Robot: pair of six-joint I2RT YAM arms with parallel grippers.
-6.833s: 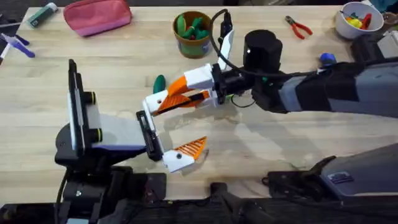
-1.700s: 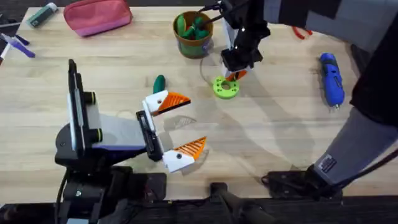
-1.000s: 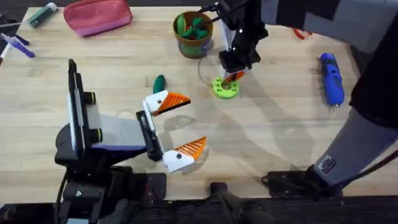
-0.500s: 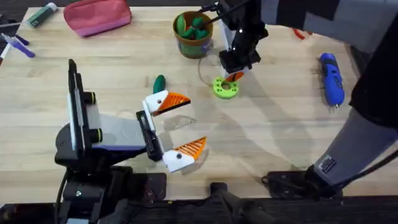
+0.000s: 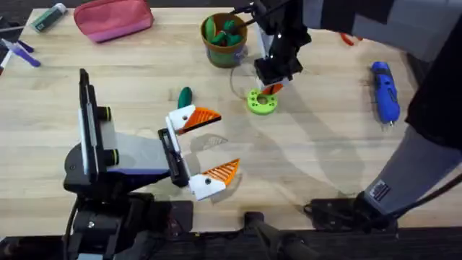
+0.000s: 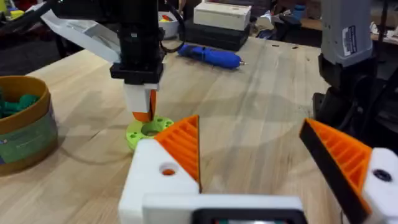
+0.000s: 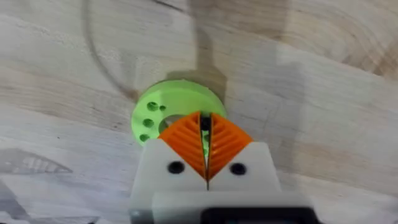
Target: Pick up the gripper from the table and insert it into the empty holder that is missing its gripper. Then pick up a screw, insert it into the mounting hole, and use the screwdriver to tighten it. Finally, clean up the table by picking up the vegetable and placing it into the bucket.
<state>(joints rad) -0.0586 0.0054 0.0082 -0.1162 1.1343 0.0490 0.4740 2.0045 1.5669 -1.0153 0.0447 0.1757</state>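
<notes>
We see the right gripper (image 7: 205, 146) pointing straight down over the green ring (image 5: 261, 102), its orange pads pressed almost together with a thin sliver between them, tips at the ring's rim. Left gripper (image 5: 209, 144) rests spread wide, holding nothing. Vegetable (image 5: 185, 95) lies just beside it; bucket (image 5: 224, 40) and screwdriver (image 5: 384, 90) sit apart.

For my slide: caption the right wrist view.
Right gripper, orange fingertips nearly closed, poised directly over the green ring.
</notes>
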